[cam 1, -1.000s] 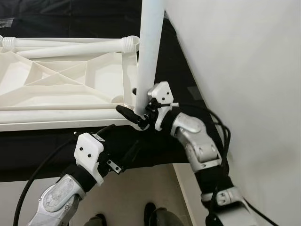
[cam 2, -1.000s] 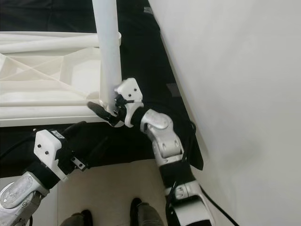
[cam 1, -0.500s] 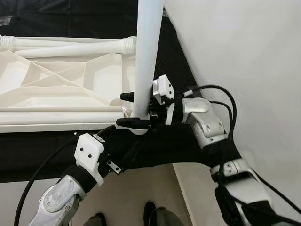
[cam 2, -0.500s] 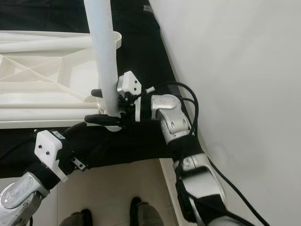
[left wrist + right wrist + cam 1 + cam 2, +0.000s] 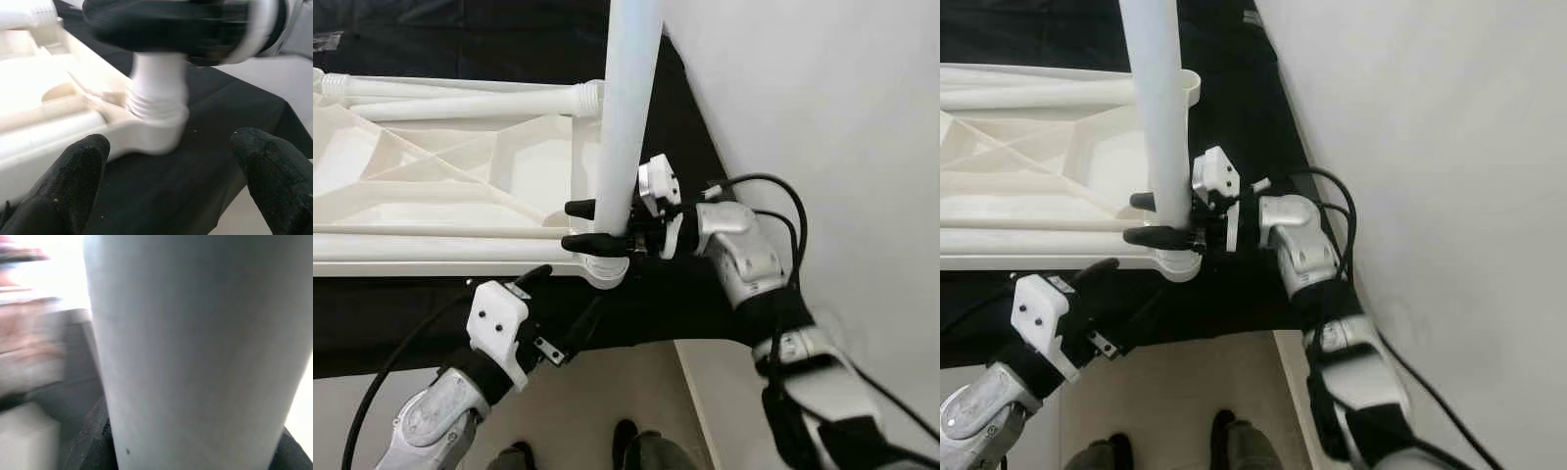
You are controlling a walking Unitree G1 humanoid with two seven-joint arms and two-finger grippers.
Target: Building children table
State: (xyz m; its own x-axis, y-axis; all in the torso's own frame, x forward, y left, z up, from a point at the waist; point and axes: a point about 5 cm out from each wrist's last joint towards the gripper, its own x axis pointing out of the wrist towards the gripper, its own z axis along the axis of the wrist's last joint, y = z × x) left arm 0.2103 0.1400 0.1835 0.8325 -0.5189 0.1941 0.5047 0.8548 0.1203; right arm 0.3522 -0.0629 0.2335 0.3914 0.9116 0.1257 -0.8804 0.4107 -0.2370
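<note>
My right hand [image 5: 592, 224] grips the upright white table leg [image 5: 628, 108] just above the corner socket [image 5: 604, 270] of the upside-down white tabletop [image 5: 440, 196] lying on a black-covered desk [image 5: 372, 313], a white wall [image 5: 803, 117] close beside, while my left hand [image 5: 166, 186] hovers open below that corner.

So the table leg [image 5: 628, 108] looks like smooth white plastic with a soft satin sheen, and its bottom end [image 5: 157, 100] has moulded screw ridges. The upside-down tabletop [image 5: 440, 196] is the same white plastic, ribbed underneath, pretty matt. It sits on a black cloth [image 5: 431, 313], dull and slightly speckled. The left gripper [image 5: 166, 181] has black fingers with a grainy, rubbery knit-like texture. The right gripper [image 5: 590, 224] is matt black too. Arms are brushed silver metal with glossy white plastic covers.
</note>
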